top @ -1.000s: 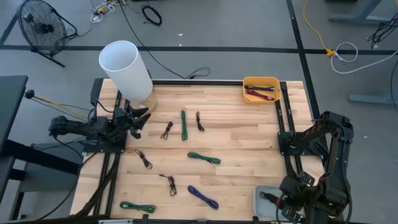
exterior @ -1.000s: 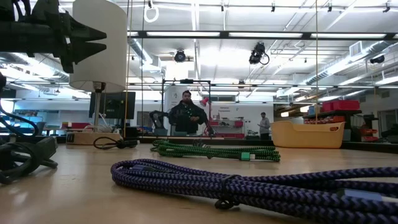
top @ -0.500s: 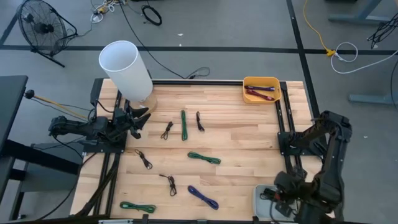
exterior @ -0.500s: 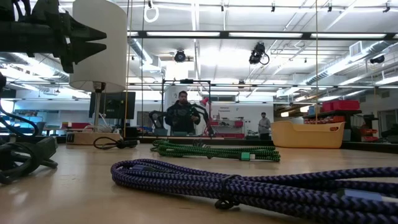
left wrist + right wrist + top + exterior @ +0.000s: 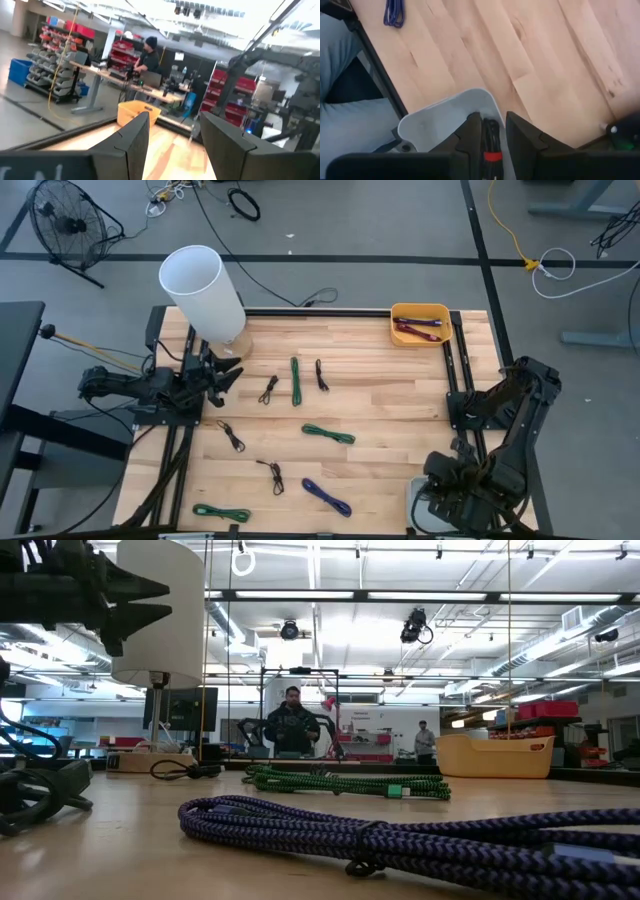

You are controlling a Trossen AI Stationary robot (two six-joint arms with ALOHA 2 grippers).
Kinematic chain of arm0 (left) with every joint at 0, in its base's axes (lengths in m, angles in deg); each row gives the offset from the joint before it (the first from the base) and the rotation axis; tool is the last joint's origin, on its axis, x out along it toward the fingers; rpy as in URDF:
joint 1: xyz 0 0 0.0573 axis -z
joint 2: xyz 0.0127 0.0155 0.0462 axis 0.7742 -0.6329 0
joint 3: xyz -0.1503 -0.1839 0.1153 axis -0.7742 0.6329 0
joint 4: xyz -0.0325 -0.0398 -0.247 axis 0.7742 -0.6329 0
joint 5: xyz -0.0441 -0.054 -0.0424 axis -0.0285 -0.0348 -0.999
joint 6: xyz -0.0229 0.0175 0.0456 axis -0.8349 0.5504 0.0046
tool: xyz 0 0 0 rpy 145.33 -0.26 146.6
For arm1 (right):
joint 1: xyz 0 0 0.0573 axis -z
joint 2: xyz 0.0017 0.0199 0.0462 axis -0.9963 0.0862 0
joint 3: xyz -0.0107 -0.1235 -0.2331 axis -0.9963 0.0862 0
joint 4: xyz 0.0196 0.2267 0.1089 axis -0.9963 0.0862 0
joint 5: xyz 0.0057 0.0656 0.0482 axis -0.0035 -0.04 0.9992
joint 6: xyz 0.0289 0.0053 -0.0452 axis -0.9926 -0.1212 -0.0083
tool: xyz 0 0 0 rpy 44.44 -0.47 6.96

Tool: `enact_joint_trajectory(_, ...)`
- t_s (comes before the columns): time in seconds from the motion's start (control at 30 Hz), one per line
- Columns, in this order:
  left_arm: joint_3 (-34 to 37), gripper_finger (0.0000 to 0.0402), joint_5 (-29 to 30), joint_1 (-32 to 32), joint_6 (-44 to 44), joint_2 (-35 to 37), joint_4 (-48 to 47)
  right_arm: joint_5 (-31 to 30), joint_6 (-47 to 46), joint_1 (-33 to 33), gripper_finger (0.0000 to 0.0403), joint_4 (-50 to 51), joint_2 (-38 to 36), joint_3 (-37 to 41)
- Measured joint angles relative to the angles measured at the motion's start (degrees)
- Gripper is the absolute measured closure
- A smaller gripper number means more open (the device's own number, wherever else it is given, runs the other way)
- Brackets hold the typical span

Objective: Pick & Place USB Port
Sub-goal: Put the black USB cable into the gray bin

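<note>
Black cable (image 5: 492, 145) half hidden between right pincer (image 5: 492, 131) fingers, lying below them in grey tray (image 5: 435, 120)

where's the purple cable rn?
High view: the purple cable lies near the table's front edge, between the grey tray to its right and a black cable to its left.
</note>
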State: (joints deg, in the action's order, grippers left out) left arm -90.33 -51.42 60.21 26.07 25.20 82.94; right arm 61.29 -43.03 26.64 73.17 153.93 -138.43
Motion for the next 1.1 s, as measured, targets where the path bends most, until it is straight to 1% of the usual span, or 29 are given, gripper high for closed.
enact_joint_trajectory(0.13,-1.87,0.0220,0.03,0.00,-0.45,-4.11,-0.88,-0.77,1.66,1.14,0.0309,0.00,0.00,0.00)
enact_joint_trajectory(0.23,-4.97,0.0220,0.00,0.01,-2.04,-10.35,-1.06,-0.79,1.93,1.78,0.0309,0.00,0.00,0.00)
enact_joint_trajectory(0.33,-9.53,0.0220,0.83,-0.01,-4.11,-19.24,-3.86,-0.79,2.64,2.21,0.0309,0.00,0.00,0.00)
enact_joint_trajectory(0.43,-14.61,0.0220,4.45,-0.68,-7.62,-29.55,-11.94,-0.85,3.47,2.50,0.0309,0.00,0.00,0.00)
enact_joint_trajectory(0.5,-18.09,0.0220,4.63,-1.63,-11.49,-36.12,-16.65,-1.65,3.47,2.54,0.0309,0.00,0.00,0.00)
enact_joint_trajectory(0.57,-21.13,0.0220,2.50,-2.55,-14.48,-42.12,-21.20,-2.29,4.03,2.53,0.0309,0.00,0.02,0.00)
enact_joint_trajectory(0.67,-24.94,0.0220,0.87,-4.04,-18.31,-50.57,-26.97,-2.29,5.71,2.52,0.0309,-0.02,0.02,0.00)
enact_joint_trajectory(0.8,-28.19,0.0220,-2.33,-6.52,-22.71,-59.05,-32.43,-3.35,6.26,2.52,0.0309,-0.02,0.04,0.00)
enact_joint_trajectory(0.9,-29.62,0.0220,-6.35,-8.64,-24.51,-63.82,-34.69,-4.92,6.38,2.52,0.0309,-0.02,0.03,0.00)
enact_joint_trajectory(1.1,-29.87,0.0220,-11.84,-12.55,-25.61,-70.84,-34.61,-6.33,6.37,2.52,0.0309,-0.31,0.04,0.02)
